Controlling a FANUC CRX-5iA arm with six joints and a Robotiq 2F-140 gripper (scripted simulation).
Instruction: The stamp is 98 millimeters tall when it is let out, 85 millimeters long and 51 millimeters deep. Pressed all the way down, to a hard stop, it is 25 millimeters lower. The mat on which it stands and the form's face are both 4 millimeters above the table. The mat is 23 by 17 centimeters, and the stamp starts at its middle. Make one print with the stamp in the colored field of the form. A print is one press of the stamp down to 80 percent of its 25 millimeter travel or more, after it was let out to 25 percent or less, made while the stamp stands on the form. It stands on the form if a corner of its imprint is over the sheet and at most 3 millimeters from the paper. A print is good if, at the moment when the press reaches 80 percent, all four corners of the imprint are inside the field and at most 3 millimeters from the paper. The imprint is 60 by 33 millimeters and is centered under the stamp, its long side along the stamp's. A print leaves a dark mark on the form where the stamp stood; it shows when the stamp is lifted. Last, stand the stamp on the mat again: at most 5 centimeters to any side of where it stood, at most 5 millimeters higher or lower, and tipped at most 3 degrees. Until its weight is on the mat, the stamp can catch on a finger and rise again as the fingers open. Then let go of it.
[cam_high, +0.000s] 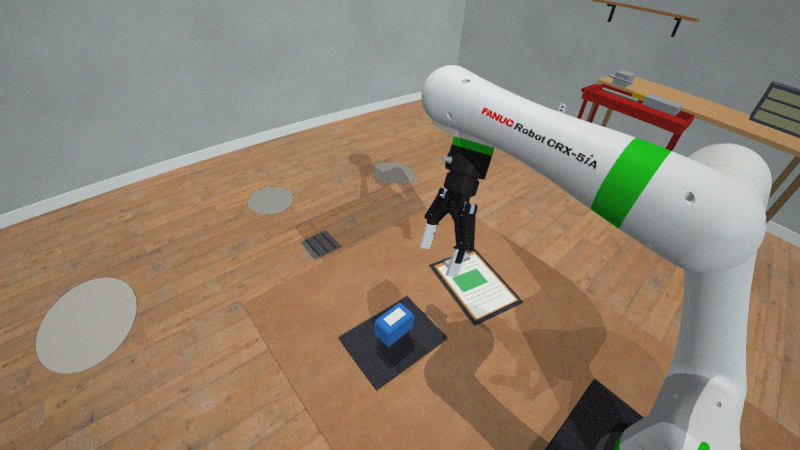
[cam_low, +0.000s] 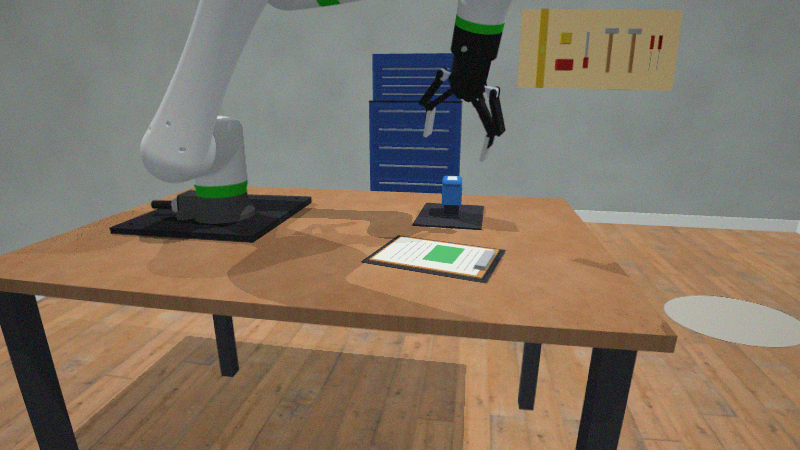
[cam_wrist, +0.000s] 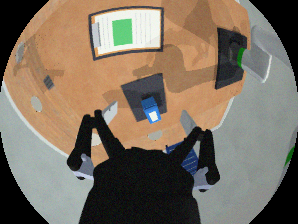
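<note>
the end effector (cam_low: 455, 137) hangs high over the desk (cam_low: 559, 291), pointing down, its two fingers spread wide and released, with nothing between them. in the exterior view it is well above the blue stamp (cam_low: 452, 191), which stands upright at the middle of its dark mat (cam_low: 430, 219) near the far edge of the desk. in the top view the stamp (cam_high: 393, 324) shows a pale label on its upper face, and its own shadow darkens the mat (cam_high: 358, 347) just beside it, so the foot of the stamp is hard to make out there.

the form (cam_low: 402, 251) lies flat on a dark clipboard, apart from the mat and nearer the exterior camera, with the green field (cam_low: 443, 254) at its middle. in the top view one fingertip overlaps the upper corner of the form (cam_high: 492, 296), hiding that corner; the green field (cam_high: 468, 279) is in plain sight and carries no dark mark. the printed lines on the sheet are too fine to read.

the wrist view is a round, warped picture: the black body of the end effector (cam_wrist: 143, 145) fills its lower part, the stamp (cam_wrist: 152, 110) sits small between the finger links, and the form (cam_wrist: 149, 26) lies farther off. the arm's base plate (cam_low: 128, 226) is cut off at the bottom edge of the top view, and the upper arm runs out of the exterior view.
</note>
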